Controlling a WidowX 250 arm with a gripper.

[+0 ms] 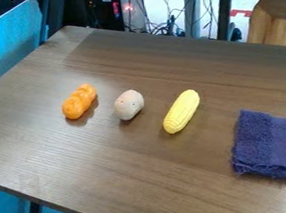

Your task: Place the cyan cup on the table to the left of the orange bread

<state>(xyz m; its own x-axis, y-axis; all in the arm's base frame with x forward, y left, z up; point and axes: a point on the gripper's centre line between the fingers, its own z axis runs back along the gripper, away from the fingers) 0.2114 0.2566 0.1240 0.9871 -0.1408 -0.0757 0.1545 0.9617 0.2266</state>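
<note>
Desk: a brown wood-grain desk (136, 180) set at a slant, carrying four things.
Orange piece: a lumpy orange object (79, 102), lying left of the middle, its long side slanting up to the right.
Potato: a pale, rounded potato-like object (129, 105) with small dark specks, lying between the orange piece and the corn, apart from both.
Corn: a yellow ear of corn (181, 111) with rows of kernels, lying on its side, its upper end leaning right.
Cloth: a folded purple-blue towel (277, 146) with a rough edge, flat near the right side, well apart from the corn.
In between: the corn lies between the potato and the towel.
Behind: tangled dark cables (161, 28), a black box (102, 11) with red marks or lights too blurred to read, and a wooden piece (278, 25) at the upper right.
Left side: a blue panel (3, 47) beside the desk.
End effector: cannot tell how far open it is or whether it holds anything.
</note>
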